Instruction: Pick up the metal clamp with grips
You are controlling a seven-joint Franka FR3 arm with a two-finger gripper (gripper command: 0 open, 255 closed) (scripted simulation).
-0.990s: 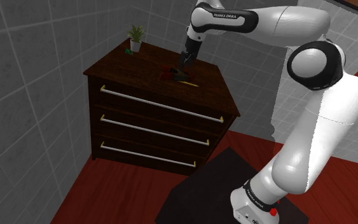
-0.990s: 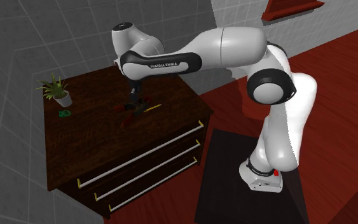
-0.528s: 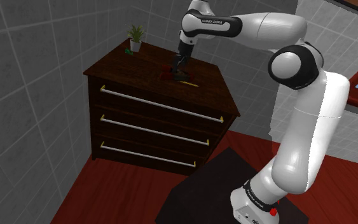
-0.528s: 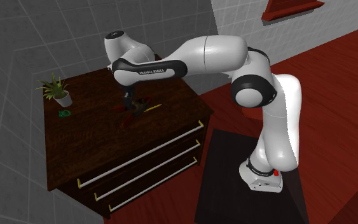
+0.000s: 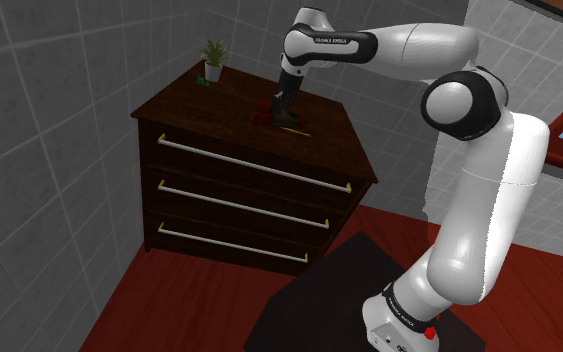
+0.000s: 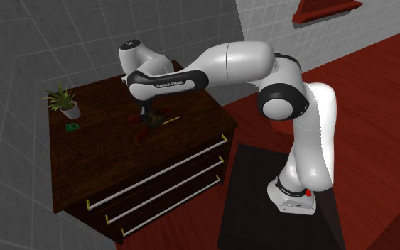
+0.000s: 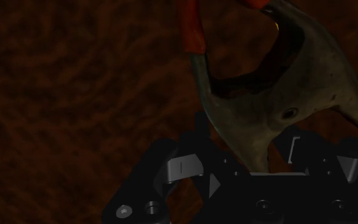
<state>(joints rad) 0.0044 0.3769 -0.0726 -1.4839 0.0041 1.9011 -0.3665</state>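
Straddling the grey metal spring clamp with red grips (image 7: pixel 266 108), our black fingers (image 7: pixel 182 168) stand apart either side of its body, not yet squeezing. Over the last second they sank onto it, so we judge closing comes next. It lies mid-top on the dark wooden dresser (image 5: pixel 199 100), with the potted plant (image 5: pixel 213 58) at ten o'clock. The white arm (image 5: pixel 409 45) reads FRANKA EMIKA.

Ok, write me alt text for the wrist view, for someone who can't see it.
A grey metal spring clamp with a red-orange grip lies on a dark brown wooden surface, seen close up. Its body sits between the spread fingers of the black two-finger gripper, which are not yet closed on it.
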